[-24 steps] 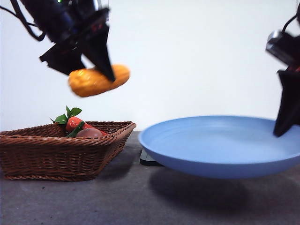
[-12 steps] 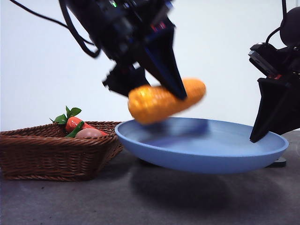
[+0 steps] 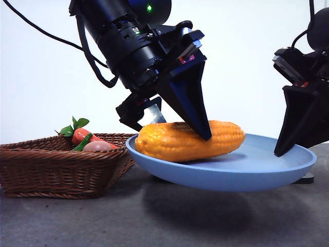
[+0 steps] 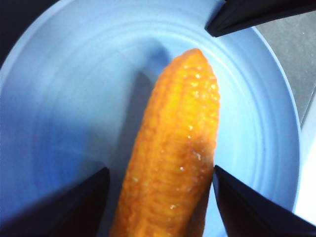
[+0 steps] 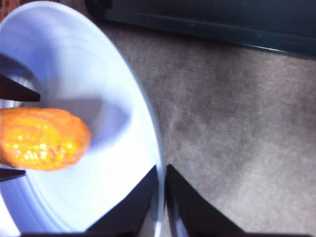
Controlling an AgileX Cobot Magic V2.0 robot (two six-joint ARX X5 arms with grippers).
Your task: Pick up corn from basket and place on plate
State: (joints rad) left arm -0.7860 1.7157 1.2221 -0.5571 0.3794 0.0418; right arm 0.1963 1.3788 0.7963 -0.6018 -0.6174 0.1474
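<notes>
On the plate (image 3: 257,172): corn (image 3: 190,140), lying lengthwise, orange-yellow, tapered tip toward the plate's middle. Left gripper (image 4: 160,185): over the plate, jaws spread either side of the corn, close against its flanks. Right gripper (image 5: 163,190): at the plate's rim, jaws pinching the rim, plate raised off the counter (image 3: 77,221). Beside the plate: basket (image 3: 61,164), holding a red vegetable (image 3: 82,135).
</notes>
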